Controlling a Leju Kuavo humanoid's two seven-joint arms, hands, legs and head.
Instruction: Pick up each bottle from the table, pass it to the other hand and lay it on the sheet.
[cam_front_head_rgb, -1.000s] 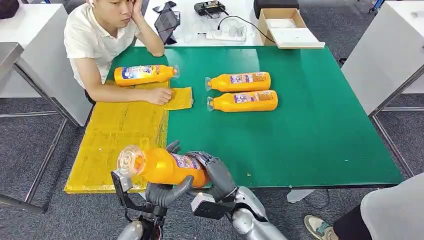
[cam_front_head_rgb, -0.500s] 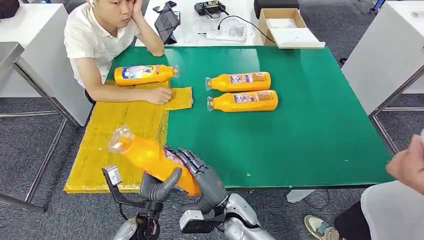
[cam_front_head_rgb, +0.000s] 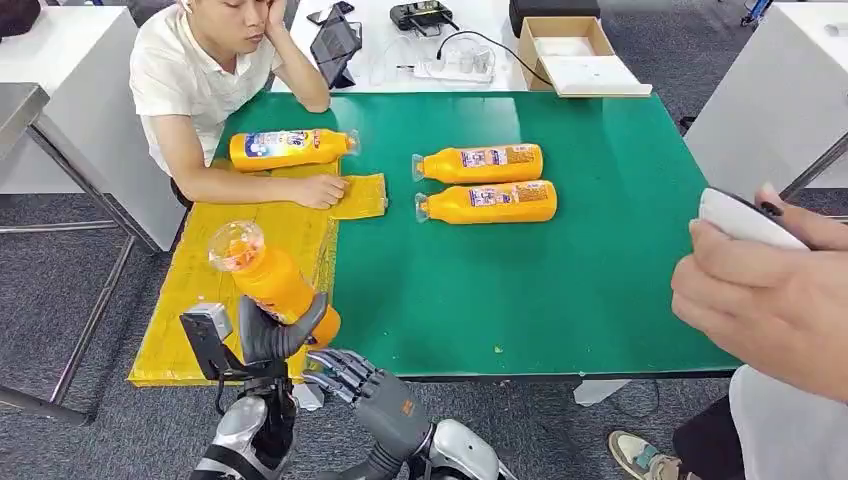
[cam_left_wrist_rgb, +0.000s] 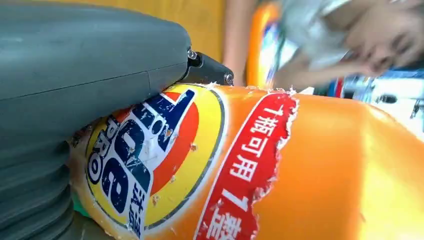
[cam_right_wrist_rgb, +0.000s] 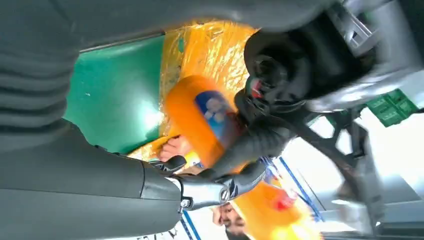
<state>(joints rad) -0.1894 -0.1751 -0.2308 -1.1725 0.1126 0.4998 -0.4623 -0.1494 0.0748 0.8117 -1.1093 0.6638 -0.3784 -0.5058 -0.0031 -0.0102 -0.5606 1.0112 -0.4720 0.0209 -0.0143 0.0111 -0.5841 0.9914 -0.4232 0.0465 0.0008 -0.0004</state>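
Since a second ago the orange bottle (cam_front_head_rgb: 270, 280) has passed fully into the left robot hand (cam_front_head_rgb: 275, 335), which grips its middle, clear cap tilted up over the crinkled yellow sheet (cam_front_head_rgb: 215, 270). The right robot hand (cam_front_head_rgb: 355, 380) has let go, fingers spread. The worn label reads "PRO" and Chinese characters.

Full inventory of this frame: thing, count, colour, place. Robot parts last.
Plastic bottles: 4, orange; one held over the sheet, one lying at the sheet's far end, two lying side by side mid-table.
Crinkled sheet: 1, yellow, table's left side.
Table: 1, green top.
Cardboard box: 1, brown, open, beyond the table.
Seated person: 1, white shirt, far left corner, hand on the sheet.
Second person's hand: right edge, holding a white device.
Left hand: grips the held bottle.
Right hand: below it, fingers apart, holding nothing.
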